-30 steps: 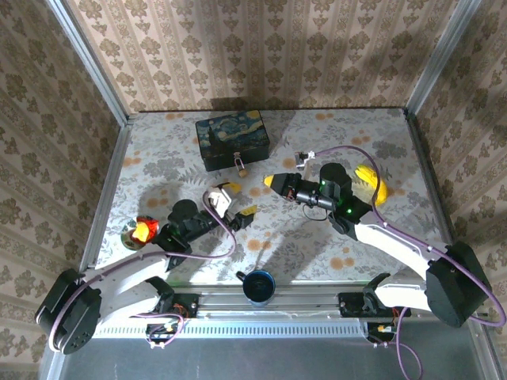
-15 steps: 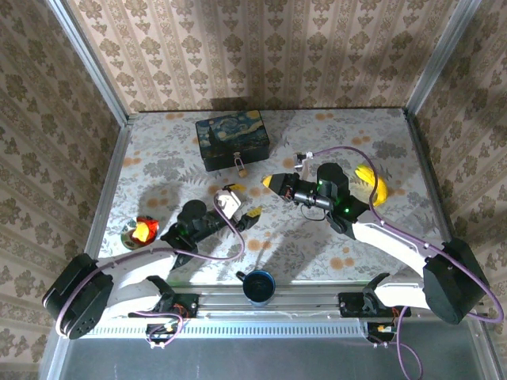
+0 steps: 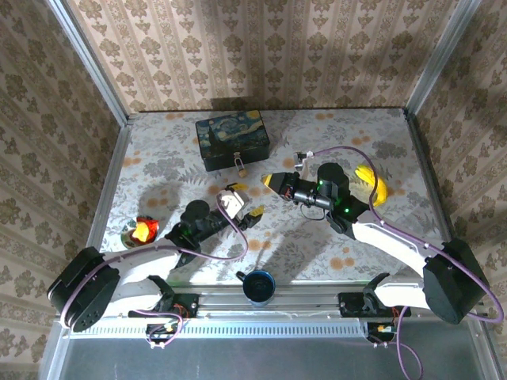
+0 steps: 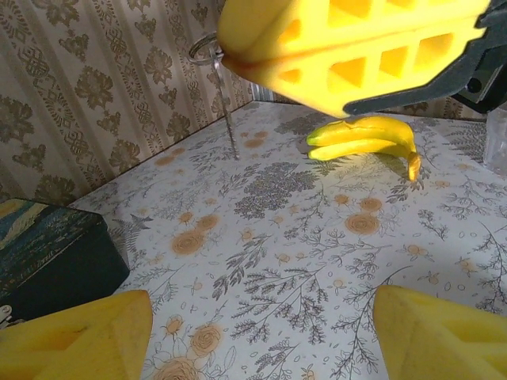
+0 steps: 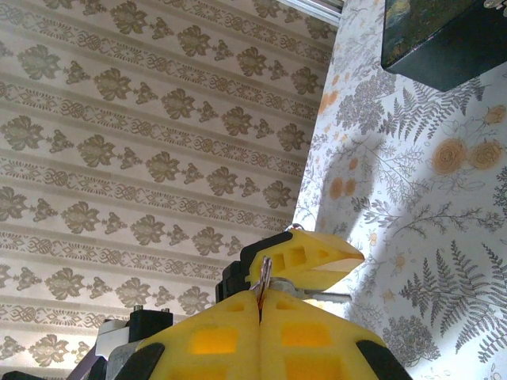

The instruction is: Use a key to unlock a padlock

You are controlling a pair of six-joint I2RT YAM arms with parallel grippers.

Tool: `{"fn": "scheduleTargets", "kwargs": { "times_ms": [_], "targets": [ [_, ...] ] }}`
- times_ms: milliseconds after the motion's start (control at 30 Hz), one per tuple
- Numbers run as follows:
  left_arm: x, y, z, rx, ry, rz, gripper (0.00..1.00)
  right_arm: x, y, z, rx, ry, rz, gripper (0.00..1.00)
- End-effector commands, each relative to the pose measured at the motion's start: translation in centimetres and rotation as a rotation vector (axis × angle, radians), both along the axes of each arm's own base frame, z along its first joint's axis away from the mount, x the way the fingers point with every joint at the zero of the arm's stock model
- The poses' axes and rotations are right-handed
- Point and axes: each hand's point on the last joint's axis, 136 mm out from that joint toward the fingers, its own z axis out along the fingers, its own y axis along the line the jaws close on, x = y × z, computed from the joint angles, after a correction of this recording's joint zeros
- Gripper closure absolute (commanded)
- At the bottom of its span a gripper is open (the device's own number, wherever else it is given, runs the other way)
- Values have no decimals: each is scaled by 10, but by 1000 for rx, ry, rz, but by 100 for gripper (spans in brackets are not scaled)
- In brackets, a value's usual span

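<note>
The padlock point(image 3: 239, 165) sits against the front of the dark blue box point(image 3: 232, 136). We judge it light, hard, slick and free to swing. Best to pinch the brass body by its sides, keyhole left clear. The left claw point(image 3: 242, 204) is spread, holding nothing. The right claw point(image 3: 271, 182) is pressed together on the key point(image 5: 264, 277).

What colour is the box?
The box is dark blue with yellow swirls; top external view shows it best.

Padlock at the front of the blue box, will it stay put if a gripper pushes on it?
Probably not: the padlock looks tiny beside the box, so it is likely light and would shift or swing. Its brass body seems rigid and smooth, so a grip may slip on it.
</note>
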Motion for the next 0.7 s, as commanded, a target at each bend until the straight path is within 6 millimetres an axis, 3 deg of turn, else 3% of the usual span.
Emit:
{"fn": "scheduleTargets", "kwargs": {
  "times_ms": [0, 300, 433, 667],
  "targets": [
    [4, -6, 24, -49, -75, 2, 26, 6, 4, 21, 42, -39, -10, 100],
    [2, -15, 23, -24, -123, -14, 29, 6, 7, 23, 53, -43, -4, 100],
    [10, -14, 23, 5, -151, 18, 30, 4, 8, 23, 56, -39, 0, 100],
    [27, -8, 39, -21, -221, 100, 37, 2, 9, 24, 58, -39, 5, 100]
  ]
}}
